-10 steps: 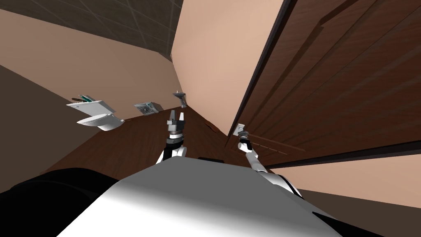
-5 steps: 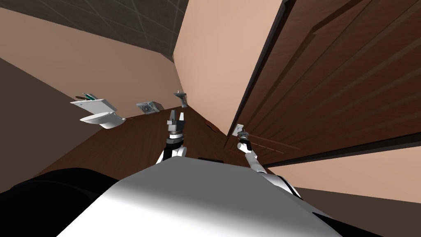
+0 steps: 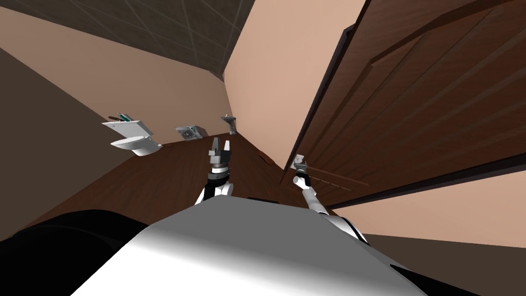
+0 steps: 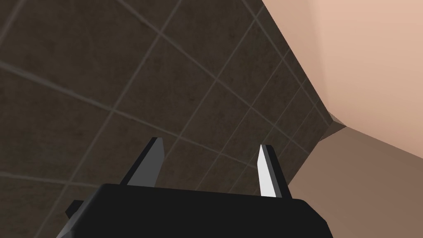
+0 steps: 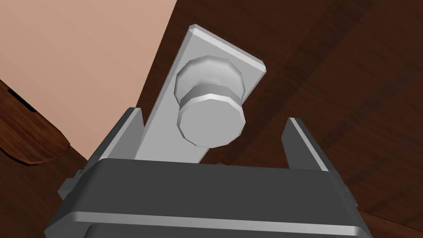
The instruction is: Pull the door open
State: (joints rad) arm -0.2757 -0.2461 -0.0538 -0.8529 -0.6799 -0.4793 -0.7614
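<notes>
The dark brown wooden door [image 3: 421, 113] rises at the right, with its edge against the beige wall [image 3: 277, 77]. A grey round knob [image 3: 297, 161] on a grey plate sits near that edge. My right gripper [image 3: 300, 167] is just in front of it. In the right wrist view the knob [image 5: 210, 122] stands between and slightly beyond the fingers [image 5: 124, 132], untouched, and the right gripper [image 5: 213, 115] is open. The door [image 5: 330, 82] lies behind the knob. My left gripper [image 3: 220, 145] is raised in front of my chest, open and empty [image 4: 210, 146].
A white toilet [image 3: 134, 139], a grey grated box [image 3: 188, 132] and a small basin [image 3: 229, 121] stand along the far wall. Dark wood floor [image 3: 169, 180] lies between them and me. The door is close on my right.
My right gripper has stayed just in front of the knob. My head view has swung, so the toilet and door edge sit further right.
</notes>
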